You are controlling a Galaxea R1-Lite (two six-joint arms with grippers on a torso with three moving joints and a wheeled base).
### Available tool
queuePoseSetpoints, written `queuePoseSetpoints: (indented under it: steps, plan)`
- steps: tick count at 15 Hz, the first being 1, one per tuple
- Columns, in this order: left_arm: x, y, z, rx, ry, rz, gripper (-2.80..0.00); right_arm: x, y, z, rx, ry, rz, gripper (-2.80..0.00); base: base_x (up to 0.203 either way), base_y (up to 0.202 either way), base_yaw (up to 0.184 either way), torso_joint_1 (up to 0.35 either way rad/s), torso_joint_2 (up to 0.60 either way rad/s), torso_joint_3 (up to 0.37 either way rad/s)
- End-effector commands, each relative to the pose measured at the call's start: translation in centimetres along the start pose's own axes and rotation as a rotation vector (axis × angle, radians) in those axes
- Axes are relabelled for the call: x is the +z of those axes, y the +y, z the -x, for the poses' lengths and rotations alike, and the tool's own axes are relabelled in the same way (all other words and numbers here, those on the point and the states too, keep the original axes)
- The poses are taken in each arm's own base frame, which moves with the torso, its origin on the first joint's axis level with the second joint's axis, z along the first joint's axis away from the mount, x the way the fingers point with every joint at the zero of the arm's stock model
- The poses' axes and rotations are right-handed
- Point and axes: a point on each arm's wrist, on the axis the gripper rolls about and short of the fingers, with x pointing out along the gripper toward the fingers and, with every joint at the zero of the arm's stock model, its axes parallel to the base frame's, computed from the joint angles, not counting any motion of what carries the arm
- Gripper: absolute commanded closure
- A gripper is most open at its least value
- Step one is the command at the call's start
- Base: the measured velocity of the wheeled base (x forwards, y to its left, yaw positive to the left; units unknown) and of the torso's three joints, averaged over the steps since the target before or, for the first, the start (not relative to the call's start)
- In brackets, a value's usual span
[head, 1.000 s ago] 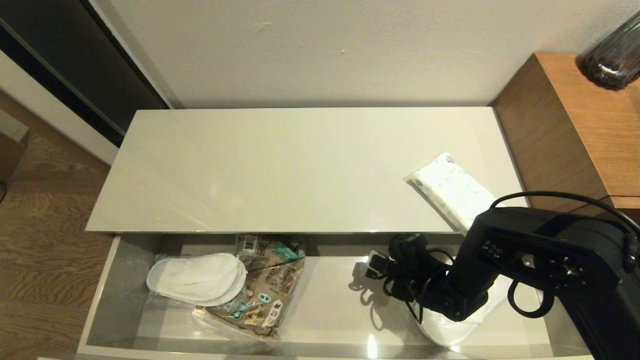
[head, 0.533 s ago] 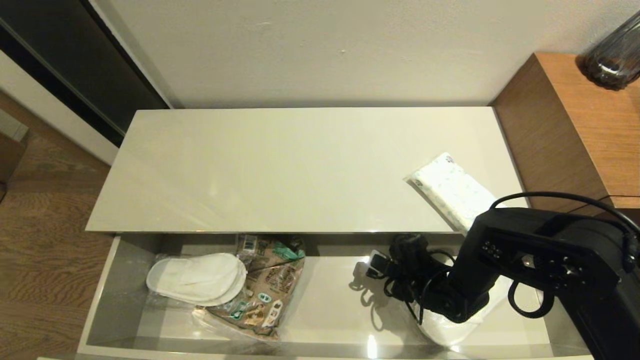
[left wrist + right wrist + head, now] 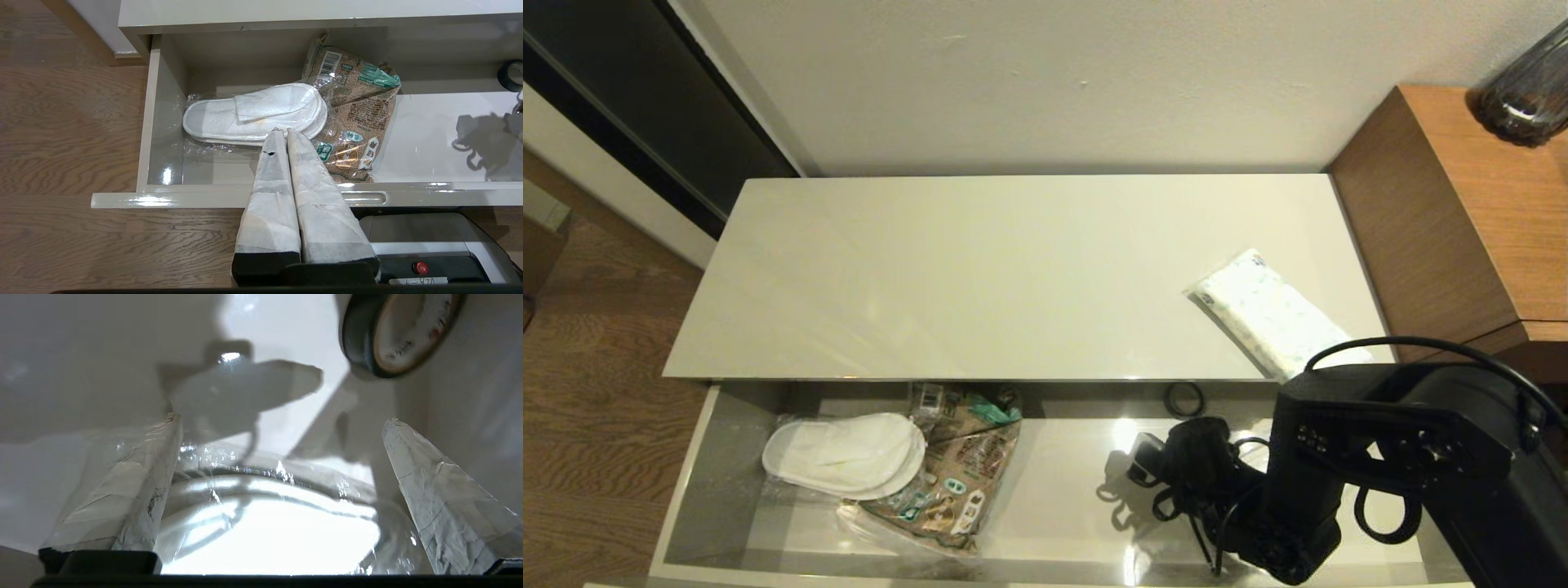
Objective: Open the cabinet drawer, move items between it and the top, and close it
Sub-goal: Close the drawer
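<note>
Cabinet top (image 3: pixel 980 269): a glossy cream panel spanning the scene, with the open drawer along its 6 o'clock edge.
Cabinet drawer (image 3: pixel 1062 490): pulled fully out, grey-beige floor shining under the light.
Right arm: reaches down into the drawer at its 3 o'clock end, hiding much of what lies there.
Tissue pack (image 3: pixel 1270 314): lies tilted on the top toward 4 o'clock, one corner near the front edge.
Snack bag (image 3: pixel 960 465): brown and printed, in the drawer toward 8 o'clock, partly under the slippers.
Bagged slippers (image 3: pixel 845 453): flat white pair in clear plastic at the drawer's 9 o'clock end.
Second bagged slipper (image 3: pixel 269 522): directly beneath the right claw, between its fingers.
Right gripper (image 3: pixel 282 457): spread wide, gripping nothing.
Left gripper (image 3: pixel 282 141): pressed shut and empty, parked outside the drawer front.
Tape roll (image 3: pixel 1183 399): small, black, at the drawer's back wall, beyond the right claw.
</note>
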Motion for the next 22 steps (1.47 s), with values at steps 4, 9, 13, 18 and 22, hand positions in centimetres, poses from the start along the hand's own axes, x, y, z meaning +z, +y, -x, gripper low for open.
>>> queuePoseSetpoints:
  steps: [4, 9, 13, 18, 22]
  plan:
    - [0.0, 0.0, 0.0, 0.0, -0.001, 0.0, 0.0, 1.7, 0.7, -0.8, -0.091, -0.041, 0.004, -2.8, 0.0, 0.0, 0.0, 0.0, 0.0, 0.0]
    - [0.0, 0.0, 0.0, 0.0, -0.001, 0.0, 0.0, 2.2, -0.2, -1.0, -0.142, -0.03, -0.026, -2.8, 0.0, 0.0, 0.0, 0.0, 0.0, 0.0]
    - [0.0, 0.0, 0.0, 0.0, -0.001, 0.0, 0.0, 1.9, -0.5, -1.5, -0.175, -0.034, -0.061, -2.8, 0.0, 0.0, 0.0, 0.0, 0.0, 0.0]
    - [0.0, 0.0, 0.0, 0.0, -0.001, 0.0, 0.0, 1.3, -0.3, -2.4, -0.176, -0.027, -0.068, -2.8, 0.0, 0.0, 0.0, 0.0, 0.0, 0.0]
    - [0.0, 0.0, 0.0, 0.0, 0.001, 0.0, 0.0, 1.2, -0.6, -2.6, -0.173, -0.023, -0.066, -1.86, 0.0, 0.0, 0.0, 0.0, 0.0, 0.0]
